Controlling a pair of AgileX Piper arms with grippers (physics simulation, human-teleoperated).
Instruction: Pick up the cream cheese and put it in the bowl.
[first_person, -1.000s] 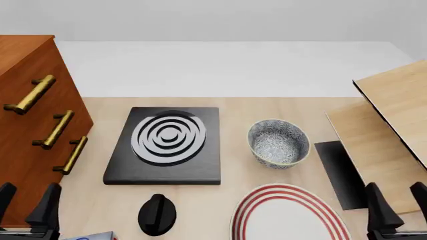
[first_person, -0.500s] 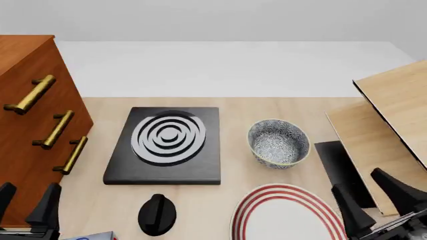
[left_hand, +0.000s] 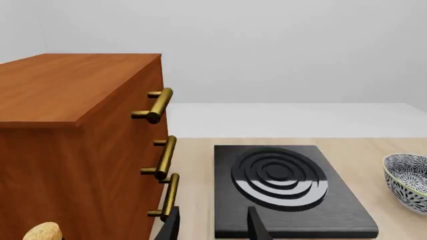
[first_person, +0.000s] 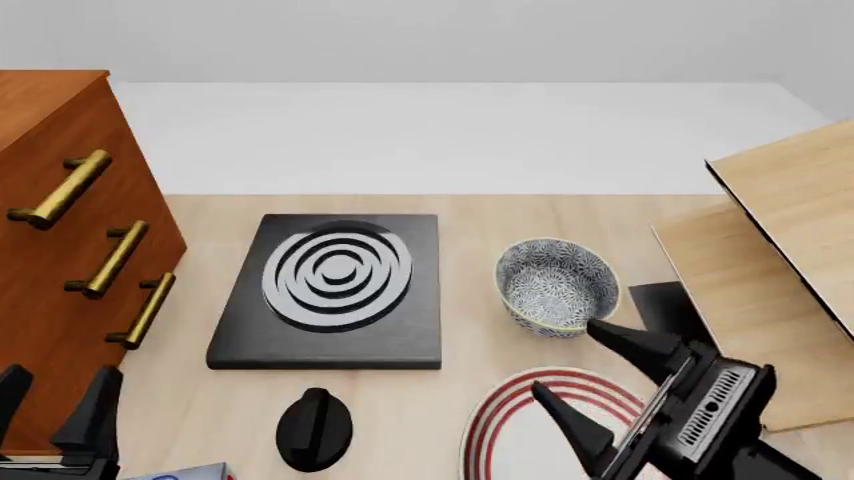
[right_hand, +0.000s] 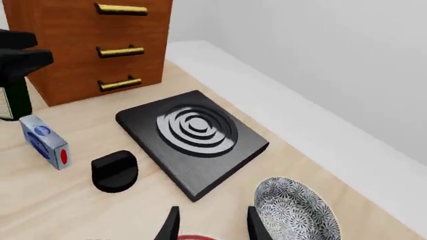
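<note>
We are at the reach: our right hand (first_person: 601, 370), spread wide and holding nothing, hangs over the plate (first_person: 514, 400). The cheese (right_hand: 45, 141) stands on the tabletop (right_hand: 60, 200) beside the knob (right_hand: 115, 170), well apart from the bowl (first_person: 557, 286). Next we should cross leftward to it.
</note>
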